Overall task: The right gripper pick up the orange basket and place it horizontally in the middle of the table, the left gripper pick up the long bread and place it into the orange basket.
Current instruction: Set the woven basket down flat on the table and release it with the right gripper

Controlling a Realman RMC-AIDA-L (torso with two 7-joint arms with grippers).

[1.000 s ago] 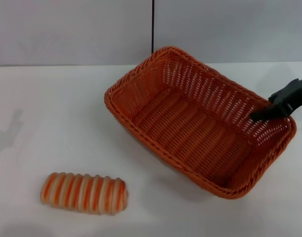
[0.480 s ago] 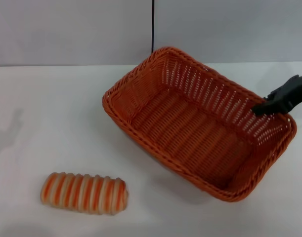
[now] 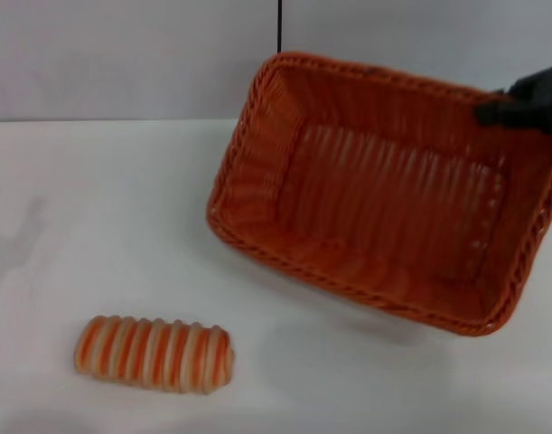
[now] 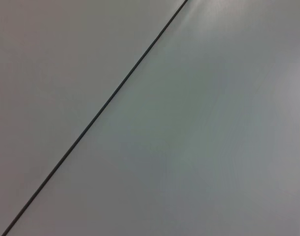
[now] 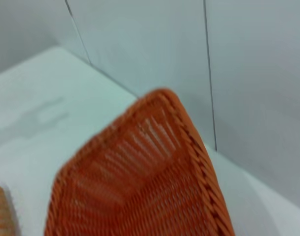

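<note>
The orange basket (image 3: 384, 190) hangs lifted off the table (image 3: 95, 226), tipped so its open side faces me, on the right of the head view. My right gripper (image 3: 492, 110) is shut on the basket's far right rim. The right wrist view looks along the raised basket (image 5: 150, 182) toward the wall. The long bread (image 3: 154, 353), striped orange and cream, lies flat near the front left of the table; a sliver of the bread (image 5: 1, 211) also shows at the right wrist view's edge. My left gripper is out of view; its wrist camera sees only a plain wall.
A grey panelled wall (image 3: 122, 54) with a dark vertical seam (image 3: 279, 36) stands behind the table. The basket's shadow (image 3: 348, 344) falls on the white surface beneath it.
The right gripper has risen with the basket, lifting it off the table and tilting its opening toward me. The bread has not moved.
</note>
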